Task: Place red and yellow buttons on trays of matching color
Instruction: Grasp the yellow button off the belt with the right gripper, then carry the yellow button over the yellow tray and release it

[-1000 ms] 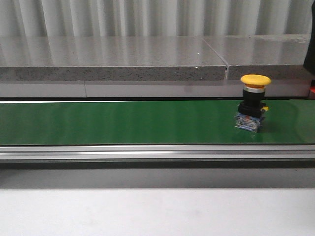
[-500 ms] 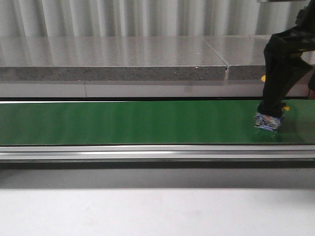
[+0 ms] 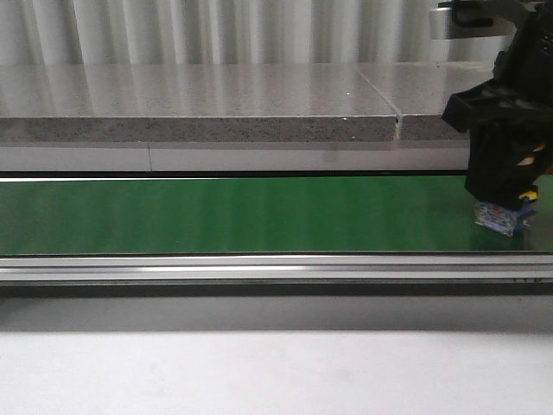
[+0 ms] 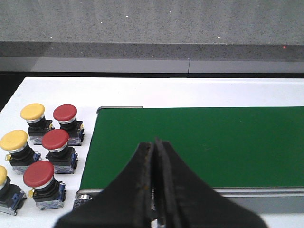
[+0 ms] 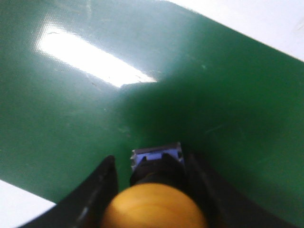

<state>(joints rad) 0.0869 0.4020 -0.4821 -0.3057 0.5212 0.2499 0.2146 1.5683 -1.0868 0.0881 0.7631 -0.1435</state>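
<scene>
A yellow button (image 5: 154,209) stands upright on the green conveyor belt (image 3: 242,214) at its far right; in the front view only its blue base (image 3: 501,218) shows below my right gripper (image 3: 504,203). In the right wrist view that gripper (image 5: 151,159) is open and straddles the button, one finger on each side, with green belt showing between one finger and the black body. My left gripper (image 4: 156,142) is shut on nothing, above the belt's other end. No trays are in view.
Several loose buttons stand on the white table beside the belt's end, among them red ones (image 4: 64,112) (image 4: 55,139) (image 4: 38,173) and yellow ones (image 4: 32,112) (image 4: 14,140). A grey stone ledge (image 3: 199,128) runs behind the belt and a metal rail (image 3: 259,268) along its front.
The yellow button has ridden the belt to the right. My right arm came down into view over it and has followed it rightward, hiding its cap in the front view.
</scene>
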